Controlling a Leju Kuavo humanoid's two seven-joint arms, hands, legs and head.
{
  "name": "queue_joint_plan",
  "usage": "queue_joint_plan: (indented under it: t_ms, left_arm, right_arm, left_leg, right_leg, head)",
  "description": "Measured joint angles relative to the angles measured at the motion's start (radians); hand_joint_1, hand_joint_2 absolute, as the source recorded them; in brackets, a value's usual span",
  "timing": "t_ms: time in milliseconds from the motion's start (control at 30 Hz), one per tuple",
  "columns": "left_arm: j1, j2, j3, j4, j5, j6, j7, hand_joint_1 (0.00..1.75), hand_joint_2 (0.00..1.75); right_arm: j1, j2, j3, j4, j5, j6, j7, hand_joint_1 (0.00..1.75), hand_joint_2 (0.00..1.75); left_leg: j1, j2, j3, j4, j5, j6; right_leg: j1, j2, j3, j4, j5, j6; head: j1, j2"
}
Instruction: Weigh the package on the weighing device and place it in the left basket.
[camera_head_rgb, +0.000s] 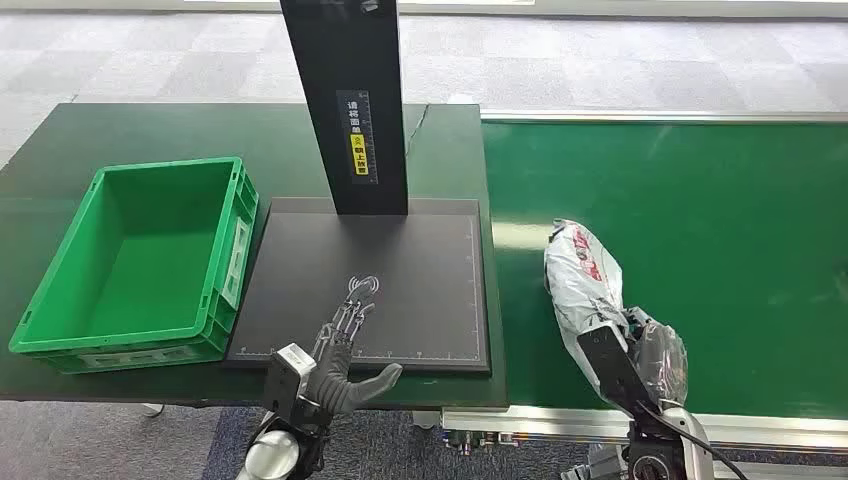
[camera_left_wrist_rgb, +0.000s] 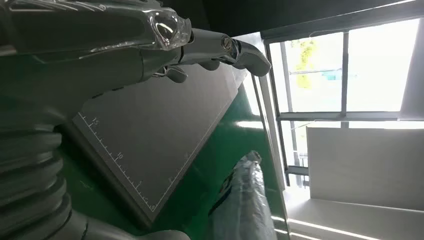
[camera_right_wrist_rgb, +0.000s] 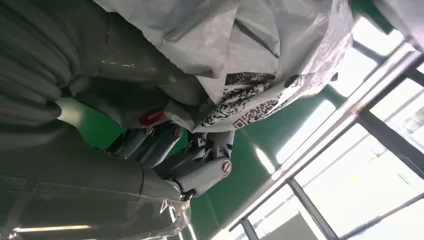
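Here, held above the green belt (camera_head_rgb: 720, 220) right of the weighing device (camera_head_rgb: 380, 290), long axis running away from the robot: package (camera_head_rgb: 582, 270), near end gripped by right robot hand (camera_head_rgb: 640, 355). Left robot hand (camera_head_rgb: 345, 375) open, fingers spread over the device's near edge, beside green basket (camera_head_rgb: 60, 290).

Looks like a parcel-sorting test stn: wide green conveyor belt (camera_head_rgb: 700, 250), flat black weighing platform w/ ruler marks (camera_head_rgb: 400, 290), green plastic crate (camera_head_rgb: 140, 260), grey carpet-tile floor (camera_head_rgb: 150, 50).
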Motion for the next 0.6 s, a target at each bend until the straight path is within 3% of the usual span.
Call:
queue_joint_plan:
  t_ms: [167, 367, 500, 600]
  left_arm:
    - [-0.01, 0.0, 0.001, 0.002, 0.007, 0.01, -0.022, 0.0, 1.75]
    - [-0.032, -0.004, 0.015, 0.0, -0.002, 0.164, -0.067, 0.0, 1.75]
    - [-0.039, -0.007, 0.027, -0.025, -0.017, 0.278, -0.094, 0.0, 1.75]
    - [-0.04, -0.007, 0.032, -0.049, -0.002, 0.297, -0.106, 0.0, 1.75]
  right_arm:
    - [-0.004, 0.014, -0.013, -0.049, -0.128, -0.123, -0.138, 1.75, 1.75]
    - [0.017, 0.023, 0.022, -0.126, -0.141, -0.134, -0.327, 1.75, 1.75]
    - [0.029, 0.024, 0.09, -0.158, -0.074, -0.124, -0.357, 1.75, 1.75]
    - [0.029, 0.02, 0.146, -0.161, -0.024, -0.07, -0.358, 1.75, 1.75]
  left_leg:
    - [0.0, 0.0, 0.0, 0.0, 0.0, 0.0]
    - [0.0, 0.0, 0.0, 0.0, 0.0, 0.0]
    - [0.0, 0.0, 0.0, 0.0, 0.0, 0.0]
    - [0.0, 0.0, 0.0, 0.0, 0.0, 0.0]
  right_leg:
    - [0.0, 0.0, 0.0, 0.0, 0.0, 0.0]
    - [0.0, 0.0, 0.0, 0.0, 0.0, 0.0]
    - [0.0, 0.0, 0.0, 0.0, 0.0, 0.0]
    - [0.0, 0.0, 0.0, 0.0, 0.0, 0.0]
  head:
    - [0.0, 0.0]
    - [0.0, 0.0]
    - [0.0, 0.0]
    - [0.0, 0.0]
